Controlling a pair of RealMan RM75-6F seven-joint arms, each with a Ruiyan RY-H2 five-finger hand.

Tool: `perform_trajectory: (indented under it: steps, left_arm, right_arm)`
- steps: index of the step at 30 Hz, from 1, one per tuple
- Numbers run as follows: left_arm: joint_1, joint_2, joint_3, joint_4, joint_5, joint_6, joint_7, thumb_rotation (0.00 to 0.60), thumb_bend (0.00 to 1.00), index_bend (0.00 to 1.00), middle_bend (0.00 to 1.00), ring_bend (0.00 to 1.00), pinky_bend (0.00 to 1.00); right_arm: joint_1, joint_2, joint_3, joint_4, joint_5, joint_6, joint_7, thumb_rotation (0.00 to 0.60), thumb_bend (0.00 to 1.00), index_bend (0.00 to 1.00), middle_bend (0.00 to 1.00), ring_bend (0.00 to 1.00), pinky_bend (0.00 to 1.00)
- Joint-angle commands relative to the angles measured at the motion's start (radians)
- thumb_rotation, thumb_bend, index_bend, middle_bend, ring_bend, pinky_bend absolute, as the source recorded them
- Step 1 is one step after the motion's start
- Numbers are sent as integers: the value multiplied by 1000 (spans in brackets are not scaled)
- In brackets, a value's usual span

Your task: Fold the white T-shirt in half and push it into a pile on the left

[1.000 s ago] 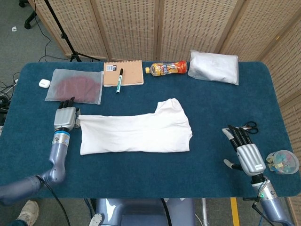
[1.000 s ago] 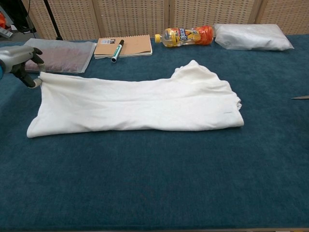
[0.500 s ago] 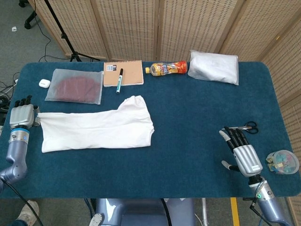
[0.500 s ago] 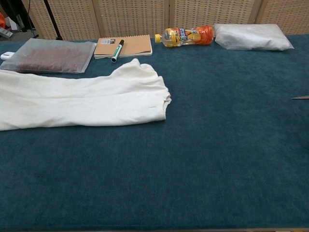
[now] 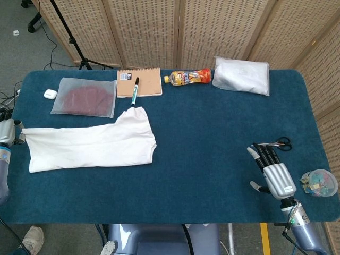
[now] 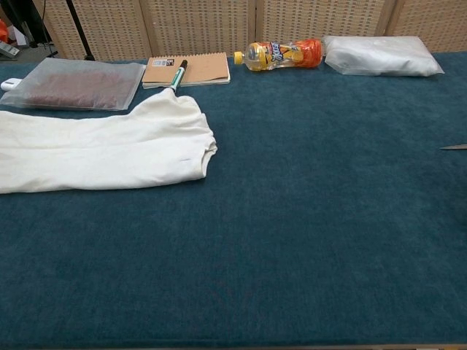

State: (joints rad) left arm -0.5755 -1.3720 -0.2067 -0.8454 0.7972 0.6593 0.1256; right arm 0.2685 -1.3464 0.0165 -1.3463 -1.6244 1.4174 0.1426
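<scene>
The T-shirt (image 5: 90, 146) has slid further toward the surface's left edge, folded. The left hand (image 5: 6, 133) sits at its left end; whether it grips is unclear. The right hand (image 5: 273, 171) rests open, empty. Next, probably, bunching the cloth leftward.

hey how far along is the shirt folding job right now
Done: the white T-shirt lies folded in a long strip at the table's left side. In hand: the left hand is at the shirt's left edge; grip unclear. Left: bunching it into a pile, since it's stretched flat. The right hand rests open, idle.
</scene>
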Motion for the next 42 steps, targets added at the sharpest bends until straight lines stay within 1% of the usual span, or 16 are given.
perform_trajectory:
  steps: [1,4,7,11,13,17,23,26,29,32,38,42]
  left_arm:
    - [8,-10,-4,41,-9,-16,-9,600,670,769,0,0,0]
    - [10,-8,-11,41,5,-16,-31,600,671,769,0,0,0]
    - [16,7,-29,-13,57,10,-96,600,671,769,0,0,0]
    - [25,46,-58,-151,140,55,-203,600,675,769,0,0,0]
    - [27,62,-66,-213,173,94,-218,600,678,769,0,0,0]
    - [8,85,-91,-349,185,151,-186,600,679,769,0,0,0]
    - [-67,56,-117,-447,127,195,-34,600,679,769,0,0,0]
    - [-115,13,-128,-450,84,197,32,600,679,770,0,0,0]
    - [-162,-37,-133,-427,44,194,89,600,678,769,0,0,0]
    - [-243,-131,-141,-367,-14,171,159,600,677,769,0,0,0]
    - [-338,-248,-150,-261,-90,162,243,600,676,769,0,0,0]
    - [-384,-302,-155,-190,-133,125,269,600,671,769,0,0,0]
  right_arm:
    - [1,0,1,0,1,-1,0,600,0,0,0,0,0]
    - [1,0,2,-1,1,0,-1,600,0,0,0,0,0]
    - [0,0,2,-4,0,1,-4,600,0,0,0,0,0]
    - [-1,2,2,-8,0,1,-5,600,0,0,0,0,0]
    - [-1,4,3,-10,1,3,-4,600,0,0,0,0,0]
    - [-2,9,6,-13,1,6,3,600,0,0,0,0,0]
    - [-2,15,9,-14,2,9,17,600,0,0,0,0,0]
    - [-2,19,12,-14,5,12,23,600,0,0,0,0,0]
    - [-3,23,14,-15,7,12,30,600,0,0,0,0,0]
    - [-3,27,18,-13,13,10,38,600,0,0,0,0,0]
    - [-5,31,23,-9,23,9,50,600,0,0,0,0,0]
    - [-5,33,26,-5,27,9,57,600,0,0,0,0,0]
